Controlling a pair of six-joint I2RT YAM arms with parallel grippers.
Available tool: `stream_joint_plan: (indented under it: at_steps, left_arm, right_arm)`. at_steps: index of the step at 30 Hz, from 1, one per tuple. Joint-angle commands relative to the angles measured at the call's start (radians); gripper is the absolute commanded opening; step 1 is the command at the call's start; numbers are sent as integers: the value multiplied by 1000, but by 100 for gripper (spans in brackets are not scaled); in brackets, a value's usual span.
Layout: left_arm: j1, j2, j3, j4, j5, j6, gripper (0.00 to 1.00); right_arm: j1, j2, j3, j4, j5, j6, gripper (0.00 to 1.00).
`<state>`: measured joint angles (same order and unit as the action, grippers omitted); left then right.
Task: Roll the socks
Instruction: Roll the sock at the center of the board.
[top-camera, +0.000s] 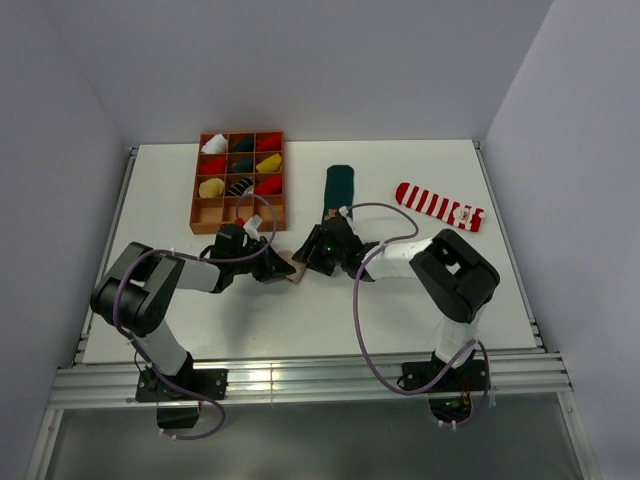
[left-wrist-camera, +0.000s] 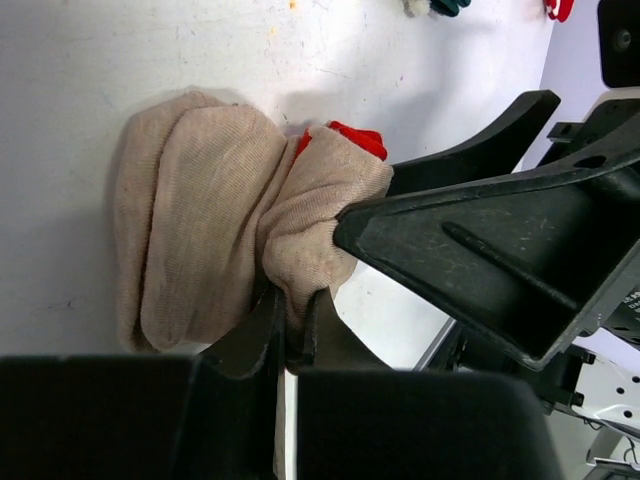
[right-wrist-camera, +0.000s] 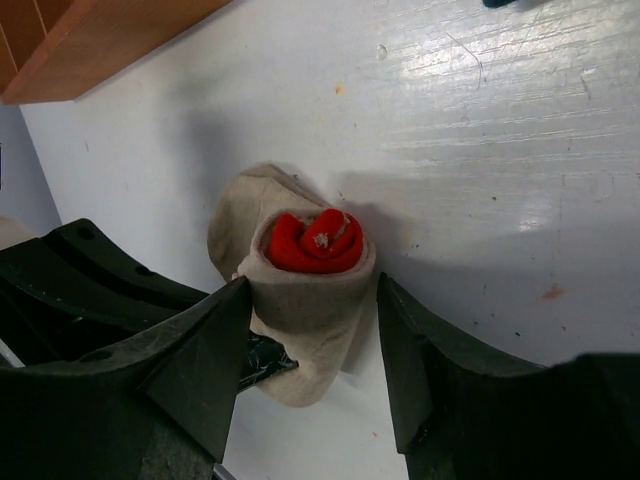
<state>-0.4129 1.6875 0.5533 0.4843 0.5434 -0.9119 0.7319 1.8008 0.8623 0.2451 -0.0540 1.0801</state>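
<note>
White table (top-camera: 300, 320) takes up most of what we see from above, doesn't it, with both arms bolted at its near edge?

Yes. We see the left arm (top-camera: 150, 290) and the right arm (top-camera: 455, 275) bent inward, so their heads almost meet near the middle of the table. Behind the left one stands the orange-brown compartment tray (top-camera: 195, 200).

Where do we place the socks?

We find the red-and-white striped sock (top-camera: 438, 206) lying flat at the far right, well apart from both arms. The dark green sock (top-camera: 338, 185) lies flat beside the tray, and its near end runs up to the back of the right gripper (top-camera: 310, 258). The beige sock (top-camera: 295, 275) sits on the table between that gripper and the left gripper (top-camera: 275, 266), wound into a short, fat roll.

How do we read the tools?

The left gripper's fingers (left-wrist-camera: 258, 338) are pressed together on a fold of beige fabric at the edge of the roll, pinching it. The right gripper stands spread, with one finger (right-wrist-camera: 200, 350) on each side of the roll. One finger touches the cloth and the other is just beside it. We cannot tell whether they squeeze.

Anything smaller?

We make out rolled bundles (top-camera: 213, 187) in the tray's compartments, in white, red, yellow and dark. Smallest of all is the red toe (right-wrist-camera: 318, 243), coiled at the centre of the roll's end and facing the right wrist camera.
</note>
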Motion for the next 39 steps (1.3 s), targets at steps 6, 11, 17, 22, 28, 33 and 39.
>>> stream_joint_plan:
  at_steps: [6, 11, 17, 22, 28, 33, 39]
  left_arm:
    - [2, 78, 16, -138, -11, 39, 1]
    - [2, 43, 20, -167, -31, 57, 3]
    - [-35, -97, 46, -318, -216, 139, 34]
    - [-153, -237, 69, -426, -490, 195, 57]
    - [-343, -350, 83, -451, -810, 283, 64]
    - [-472, -356, 91, -374, -1014, 395, 64]
    - [-572, -243, 151, -345, -1126, 475, 64]
  right_arm:
    - [11, 42, 38, 2, 39, -5, 49]
    - [12, 37, 67, -102, 52, -22, 11]
    - [18, 29, 153, -271, 97, -52, 0]
    - [31, 40, 219, -394, 103, -75, 0]
    - [40, 63, 296, -503, 94, -92, 0]
    - [41, 84, 342, -549, 82, -98, 0]
    - [43, 95, 357, -561, 66, -103, 0]
